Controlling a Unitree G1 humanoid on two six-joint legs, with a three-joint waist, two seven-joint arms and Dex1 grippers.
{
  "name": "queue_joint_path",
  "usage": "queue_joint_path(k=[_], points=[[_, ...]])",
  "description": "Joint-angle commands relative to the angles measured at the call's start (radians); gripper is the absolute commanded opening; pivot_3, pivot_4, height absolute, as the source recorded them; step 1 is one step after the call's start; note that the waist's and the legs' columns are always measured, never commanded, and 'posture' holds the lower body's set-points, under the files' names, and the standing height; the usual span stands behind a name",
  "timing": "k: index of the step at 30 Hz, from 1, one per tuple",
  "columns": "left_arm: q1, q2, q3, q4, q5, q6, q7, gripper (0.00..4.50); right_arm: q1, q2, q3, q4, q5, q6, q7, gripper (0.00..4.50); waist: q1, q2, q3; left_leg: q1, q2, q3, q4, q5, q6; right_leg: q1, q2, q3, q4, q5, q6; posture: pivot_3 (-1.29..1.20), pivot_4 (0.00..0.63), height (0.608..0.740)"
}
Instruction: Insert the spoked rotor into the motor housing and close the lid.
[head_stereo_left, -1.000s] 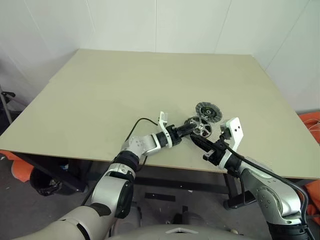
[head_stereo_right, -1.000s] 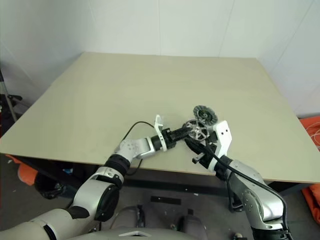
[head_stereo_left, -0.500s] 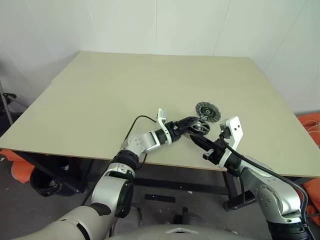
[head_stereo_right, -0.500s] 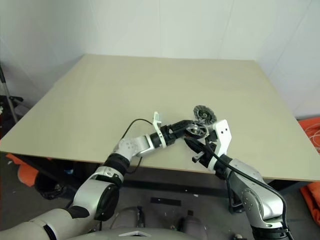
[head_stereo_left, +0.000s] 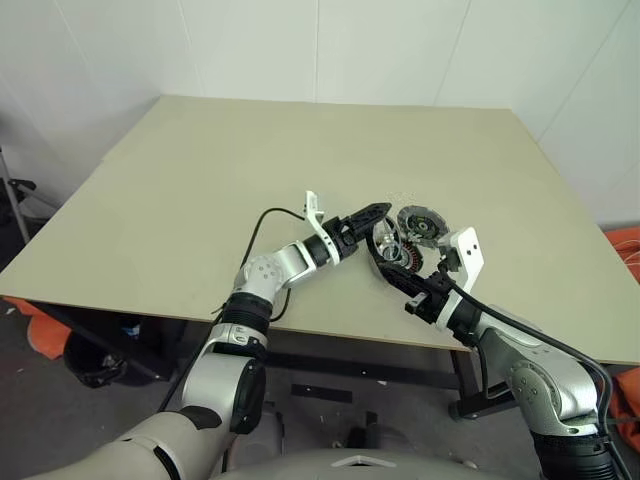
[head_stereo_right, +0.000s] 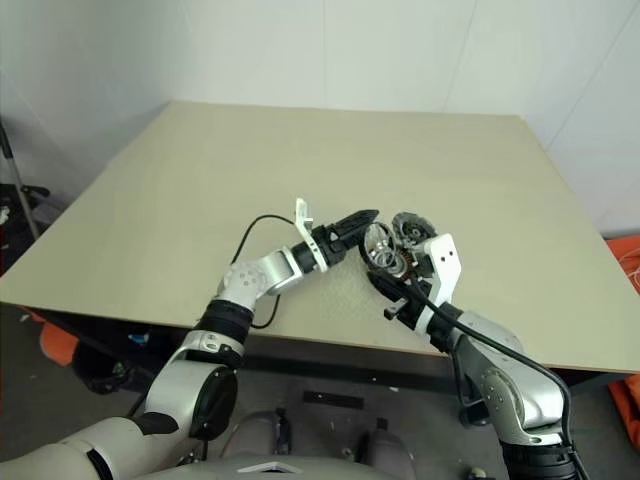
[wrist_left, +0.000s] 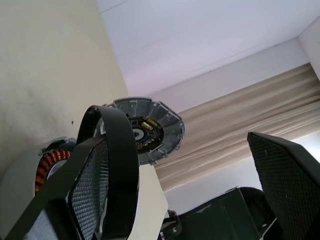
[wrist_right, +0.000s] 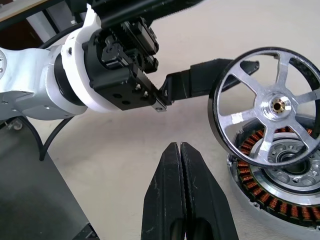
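**Rotor tipped on edge over the housing, not yet seated**

The left gripper (head_stereo_left: 378, 213) has its two fingers spread wide; from its wrist camera one finger (wrist_left: 107, 165) sits close against the rim of the spoked rotor (wrist_right: 266, 106), the other finger well apart, so nothing is clamped. The right gripper (wrist_right: 181, 190) has its fingers pressed flat together on nothing, hanging just above the table (head_stereo_left: 200, 180) and near the rotor.

The rotor stands tilted, almost on edge, its lower rim resting on the motor housing (wrist_right: 280, 192). The copper windings show in an open ring below it, so the housing's well holds nothing yet. The left finger appears to prop or touch the upper rim, though actual contact is hard to confirm.

The step in hand looks like insertion: the wheel is at the housing but not laid in. The next move calls for tipping it flat, hub lined up with the central hole, and lowering it evenly; a skewed drop could jam it against the windings or let it roll off.

The lid (head_stereo_left: 424, 222) stands tilted up just beyond the housing, untouched, waiting for the closing step
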Motion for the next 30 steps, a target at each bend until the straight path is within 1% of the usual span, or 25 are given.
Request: queue_joint_path(k=[1,4,10,16,21,25,30], points=[[-0.021,-0.130,-0.006,-0.041,-0.007,0.012,-0.001,4.49,-0.016,-0.002,-0.002,-0.020,0.006,-0.015,0.009,0.00,0.000,0.000,0.000,0.000,0.000,0.000,0.000,0.000,-0.001,0.000,0.000,0.000,0.000,0.000,0.000,0.00,0.000,0.740],[-0.017,-0.129,-0.017,-0.035,-0.001,0.029,0.002,4.49,-0.013,-0.001,-0.002,-0.023,0.005,-0.016,0.008,0.00,0.001,0.000,0.000,0.003,0.000,0.000,0.000,-0.001,-0.003,0.002,0.000,0.000,0.000,0.000,0.000,0.00,0.000,0.740],[-0.011,-0.111,-0.065,0.021,0.073,0.050,0.029,4.49,-0.014,0.002,-0.004,-0.031,0.007,-0.012,0.001,0.00,0.001,0.000,0.000,0.003,0.000,0.000,0.000,-0.001,-0.005,0.002,0.000,0.000,0.000,0.000,0.001,0.00,0.000,0.740],[-0.015,-0.110,-0.051,0.031,0.106,0.024,0.047,4.49,-0.015,0.001,-0.004,-0.033,0.010,-0.009,-0.001,0.00,0.001,0.000,0.000,0.003,0.000,0.000,0.000,-0.001,-0.005,0.002,0.000,0.000,0.000,0.000,0.001,0.00,0.000,0.740],[-0.031,-0.111,-0.046,-0.001,0.128,-0.012,0.079,4.49,-0.018,0.001,-0.003,-0.028,0.011,-0.011,0.002,0.00,0.001,0.000,0.000,0.003,0.000,0.000,0.000,-0.001,-0.005,0.002,0.000,0.000,0.000,0.000,0.001,0.00,0.000,0.740],[-0.030,-0.095,-0.082,-0.056,0.175,-0.042,0.077,4.49,-0.021,0.005,0.001,-0.024,0.009,-0.012,0.002,0.00,0.001,0.000,0.000,0.003,0.000,0.000,0.000,-0.001,-0.005,0.002,0.000,0.000,0.000,0.000,0.001,0.00,0.000,0.740],[-0.025,-0.086,-0.100,-0.077,0.211,-0.050,0.086,4.49,-0.023,0.004,0.001,-0.015,0.007,-0.017,0.006,0.00,0.001,0.000,0.000,0.003,0.000,0.000,0.000,-0.001,-0.004,0.002,0.000,0.000,0.000,0.000,0.001,0.00,0.000,0.740]])
